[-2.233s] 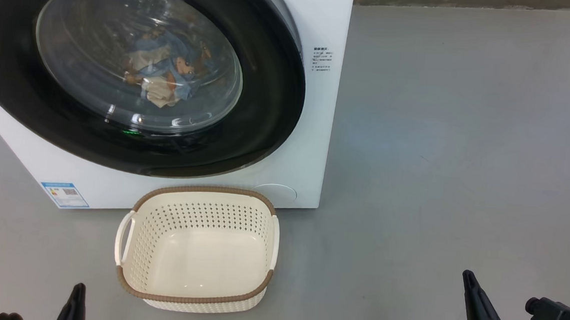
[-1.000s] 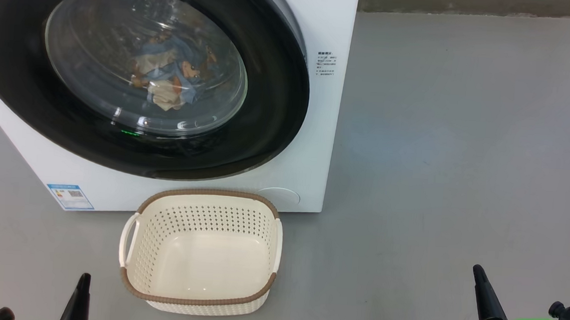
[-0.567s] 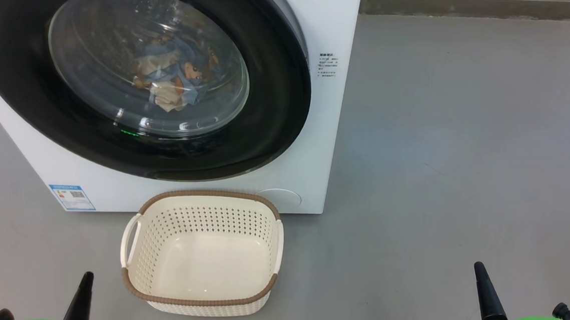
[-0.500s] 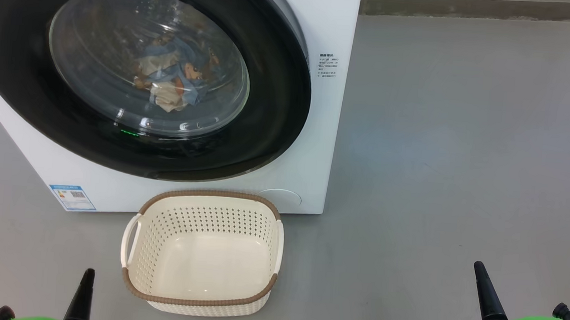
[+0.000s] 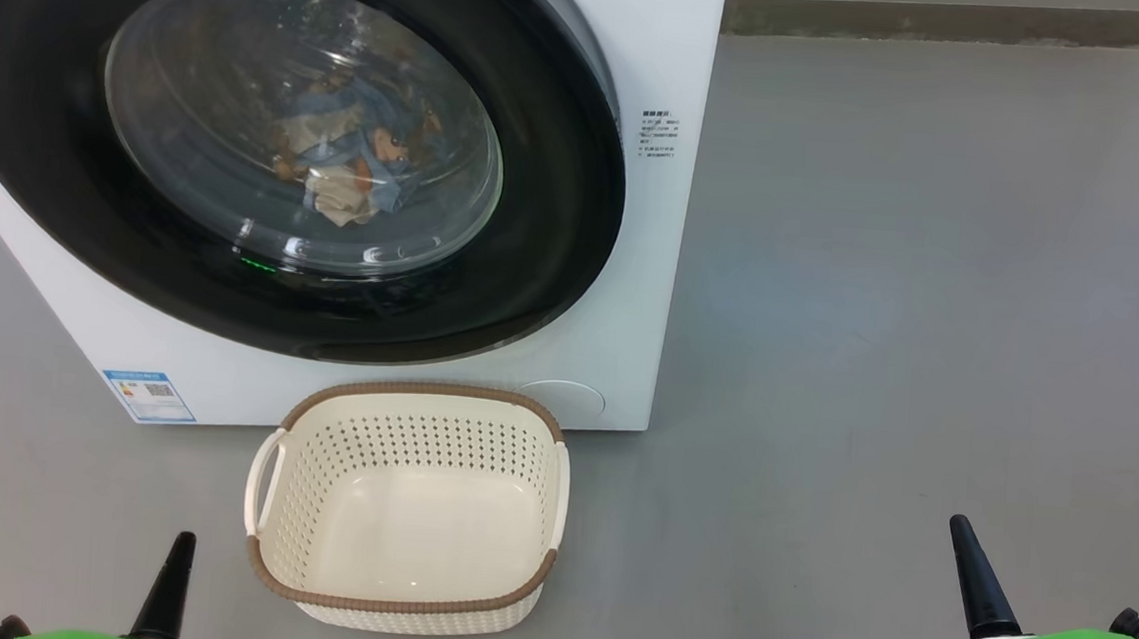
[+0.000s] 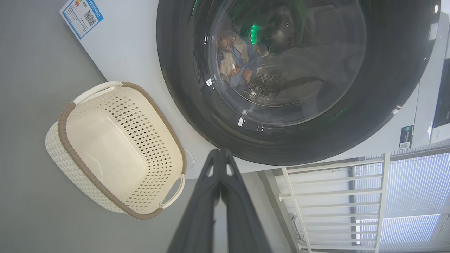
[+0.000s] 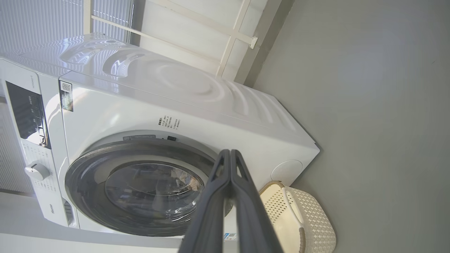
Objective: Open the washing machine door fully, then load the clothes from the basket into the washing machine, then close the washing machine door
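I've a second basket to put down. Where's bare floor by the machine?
Bare: the wide grey floor right of the washing machine and basket; also the strip left of the basket. Crowded: the gap between basket and machine.

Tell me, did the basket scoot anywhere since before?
No. The basket keeps the same spot by the washing machine and its blue label; the whole picture shifted together, so the camera moved.

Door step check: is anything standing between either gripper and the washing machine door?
Nothing visible does. The basket stands empty on the floor below the washing machine door, right of the left gripper; bare floor lies ahead of the right gripper. Both have their fingers shut.
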